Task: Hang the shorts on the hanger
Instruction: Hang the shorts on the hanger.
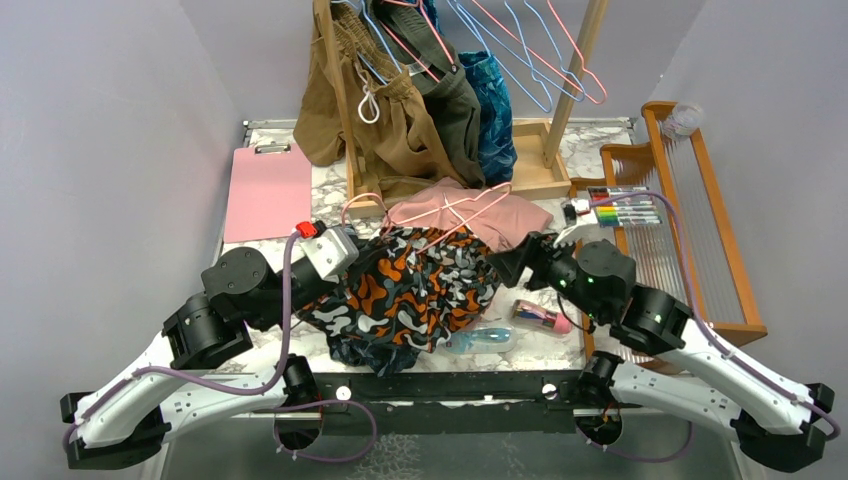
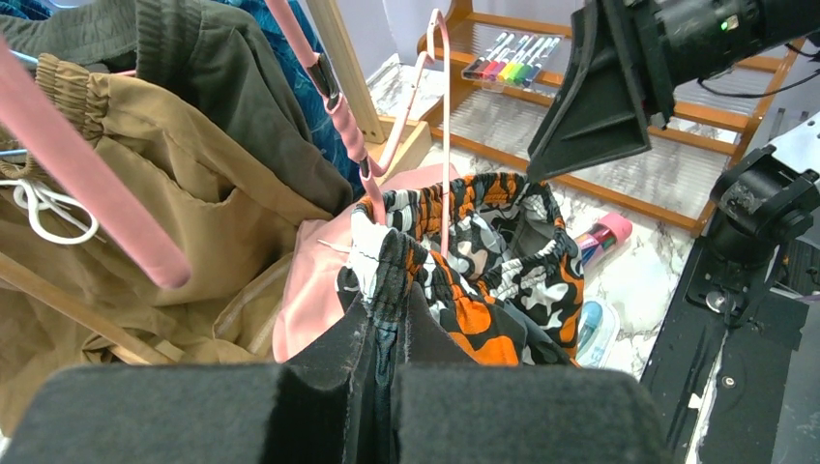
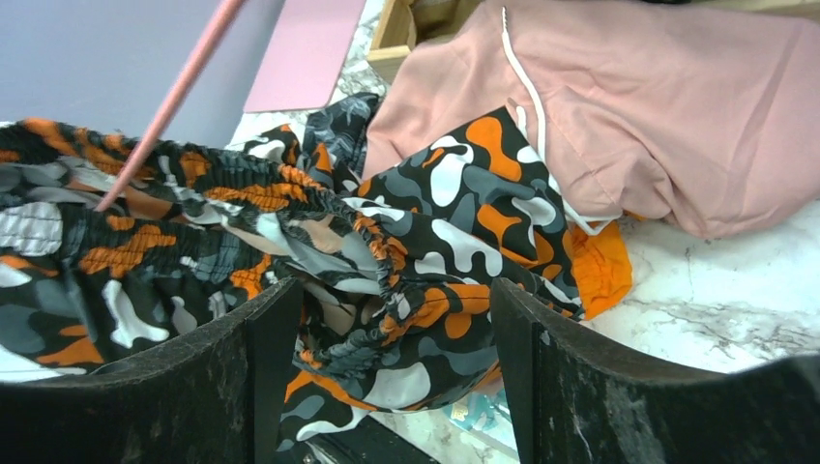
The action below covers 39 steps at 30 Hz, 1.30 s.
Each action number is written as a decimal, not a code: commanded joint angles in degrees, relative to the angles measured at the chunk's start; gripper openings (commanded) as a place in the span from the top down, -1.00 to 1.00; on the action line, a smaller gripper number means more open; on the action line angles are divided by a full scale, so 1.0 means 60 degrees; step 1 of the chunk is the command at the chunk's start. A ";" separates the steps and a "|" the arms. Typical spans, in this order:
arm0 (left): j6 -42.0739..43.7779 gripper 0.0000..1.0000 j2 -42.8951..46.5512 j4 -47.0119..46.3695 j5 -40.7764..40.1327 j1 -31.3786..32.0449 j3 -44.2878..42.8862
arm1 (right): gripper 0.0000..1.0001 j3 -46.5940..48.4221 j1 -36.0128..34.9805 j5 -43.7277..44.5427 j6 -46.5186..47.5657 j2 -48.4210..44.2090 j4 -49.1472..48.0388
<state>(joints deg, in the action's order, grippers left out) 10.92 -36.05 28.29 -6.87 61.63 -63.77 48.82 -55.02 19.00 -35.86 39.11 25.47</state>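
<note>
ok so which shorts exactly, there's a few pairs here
Find the wooden rack at the back of the marble table. In front of it, mid-table, is a crumpled pair of shorts. Theirs is a dark print of orange, white and grey blobs, unlike the plain dusty-pink shorts behind them and the tan pair hanging above.

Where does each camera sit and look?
Top: high behind the robot, looking down at the table; left arm and right arm show.
Left wrist: on that arm, facing the shorts and hanger; the shut left tool shows.
Right wrist: on that arm, facing the shorts; the open right tool shows.
All three views share the shorts.
</note>
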 commanded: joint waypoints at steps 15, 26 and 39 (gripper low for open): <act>-0.0165 1.00 0.0386 -0.0731 -0.0041 0.0012 0.0165 | 0.53 0.0393 -0.0014 0.0434 -0.0514 0.1324 0.0214; -0.0189 1.00 0.0899 -0.0717 0.1140 0.0012 0.0228 | 0.98 0.1938 -0.0013 0.2375 0.0802 0.1700 0.1494; -0.0223 1.00 0.0828 0.0066 0.2547 0.0012 0.0128 | 0.98 0.3003 0.0008 0.2958 0.1259 0.2295 0.2704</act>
<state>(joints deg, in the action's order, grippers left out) 10.07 -31.03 28.93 4.21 61.63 -62.17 64.29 -55.07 32.14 -29.87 52.05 36.67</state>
